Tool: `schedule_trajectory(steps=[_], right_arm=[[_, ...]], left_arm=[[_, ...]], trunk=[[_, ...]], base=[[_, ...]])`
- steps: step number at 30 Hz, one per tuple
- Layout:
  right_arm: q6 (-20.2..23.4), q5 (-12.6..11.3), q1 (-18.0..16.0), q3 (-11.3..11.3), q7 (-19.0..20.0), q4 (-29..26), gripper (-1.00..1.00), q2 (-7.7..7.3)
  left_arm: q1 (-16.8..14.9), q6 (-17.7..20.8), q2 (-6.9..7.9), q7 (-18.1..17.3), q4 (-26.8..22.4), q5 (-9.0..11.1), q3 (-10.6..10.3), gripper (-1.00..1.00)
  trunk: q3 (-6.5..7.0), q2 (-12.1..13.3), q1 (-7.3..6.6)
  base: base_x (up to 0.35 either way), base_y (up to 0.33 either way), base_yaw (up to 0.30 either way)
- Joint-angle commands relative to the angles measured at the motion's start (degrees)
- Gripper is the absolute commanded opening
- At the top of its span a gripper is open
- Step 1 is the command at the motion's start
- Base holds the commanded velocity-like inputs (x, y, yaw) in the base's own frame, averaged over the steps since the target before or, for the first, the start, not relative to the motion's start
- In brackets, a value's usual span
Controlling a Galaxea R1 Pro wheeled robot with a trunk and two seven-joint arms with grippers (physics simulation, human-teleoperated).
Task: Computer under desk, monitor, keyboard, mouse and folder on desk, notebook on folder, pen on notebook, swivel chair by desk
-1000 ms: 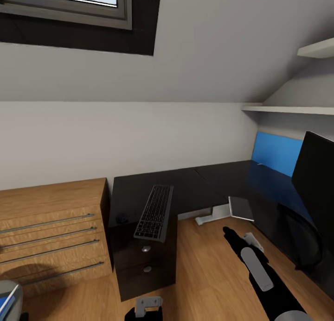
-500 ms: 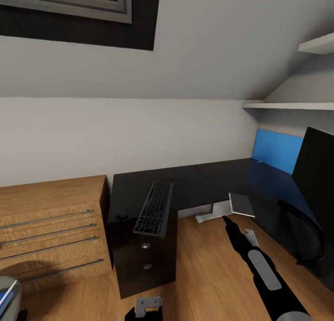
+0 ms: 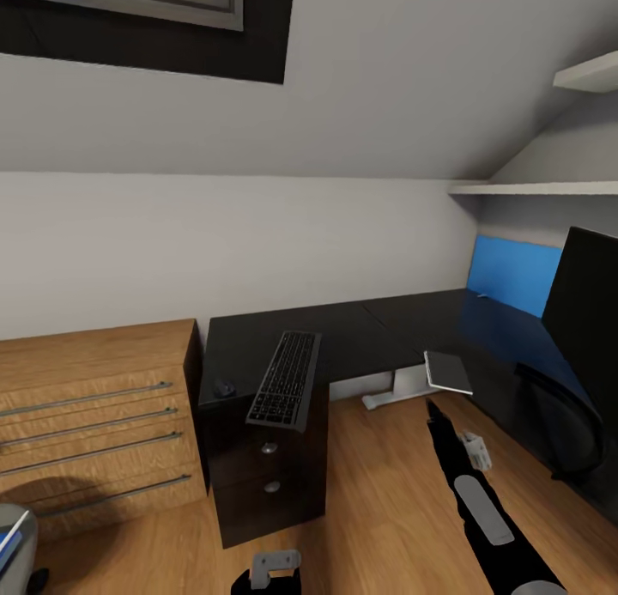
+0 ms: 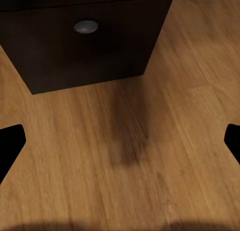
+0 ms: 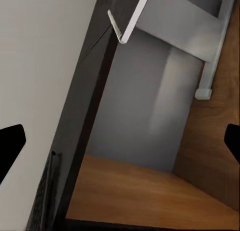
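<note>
Right gripper (image 3: 436, 412) reaches out at about 5 o'clock in the head view, just short of the notebook (image 3: 448, 372), which overhangs the inner edge of the desk (image 3: 360, 333). Its fingertips sit wide apart at the edges of the right wrist view, with nothing between them. The left gripper (image 3: 275, 569) hangs low at 6 o'clock, and the left wrist view likewise shows its fingers spread and empty above the wooden floor (image 4: 150, 156).

Judging by how things lie, much is in place. The keyboard (image 3: 286, 378) rests on the desk at roughly 7 o'clock of the frame centre, its near end jutting over the drawer unit (image 3: 270, 475). The mouse (image 3: 225, 389) sits just beside it at its 9 o'clock. The monitor (image 3: 588, 312) stands on the far wing at 3 o'clock. The blue panel (image 3: 513, 275) by the monitor may be the folder, though I cannot be sure. Stacking the notebook, adding the pen and placing the chair look undone.

Only the left wrist view brings a silver knob (image 4: 86, 26) close, while the right wrist view looks under the desk at its pale leg (image 5: 212, 51).
</note>
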Motion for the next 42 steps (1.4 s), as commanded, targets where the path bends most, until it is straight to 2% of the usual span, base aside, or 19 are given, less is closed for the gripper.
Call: schedule_trajectory(steps=[1,5,13,18,20,24,30,38,42], right_arm=[[-0.95,-0.57,-0.04,0.1,0.16,0.42,1.0,0.07],[-3.79,-0.7,-0.04,0.04,0.03,2.02,1.0,0.4],[-4.22,-1.43,-0.04,-0.39,-0.16,2.15,1.0,0.44],[-4.0,-6.1,-0.04,-3.32,0.0,1.26,1.0,0.27],[-3.97,-9.78,-0.04,-4.72,0.22,-0.41,1.0,0.25],[-4.13,-11.87,-0.04,-5.31,0.55,-3.21,1.0,0.44],[-4.2,-11.98,-0.04,-5.36,1.23,-3.64,1.0,0.38],[-4.25,-12.0,-0.04,-5.48,4.59,-3.64,1.0,0.31],[-4.27,-12.02,-0.04,-6.25,4.71,-3.57,1.0,0.29]], left_arm=[[-0.05,0.2,0.04,0.42,-0.09,0.31,-0.19,1.0],[-0.05,0.19,0.07,0.47,-0.09,0.29,-0.19,1.0],[-0.05,0.21,0.07,0.5,-0.09,0.3,-0.19,1.0],[-0.05,0.24,0.07,0.34,0.18,0.24,-0.19,1.0],[-0.05,0.19,0.07,0.23,0.89,0.19,-0.19,1.0],[-0.05,0.16,0.16,0.23,1.81,0.19,-0.19,1.0],[-0.05,0.16,0.16,0.25,1.95,0.14,-0.19,1.0],[-0.05,0.16,0.16,0.16,2.4,0.05,-0.41,1.0],[-0.05,0.15,0.13,0.05,2.5,0.05,-0.48,1.0]], trunk=[[-0.24,-0.45,0.22],[-0.96,-2.05,1.1],[-2.4,-5.26,2.86],[-2.4,-5.26,2.86],[-2.4,-5.26,2.86],[-2.4,-5.26,2.86],[-2.4,-5.26,2.86],[-2.4,-5.26,2.86],[-2.4,-5.26,2.86]], base=[[0.0,0.0,0.0],[0.0,0.0,0.0],[0.0,0.0,0.0],[0.0,0.0,0.0],[0.0,0.0,0.0],[0.049,0.0,0.0],[0.217,0.0,0.0],[0.085,0.0,0.0],[0.193,0.0,0.0]])
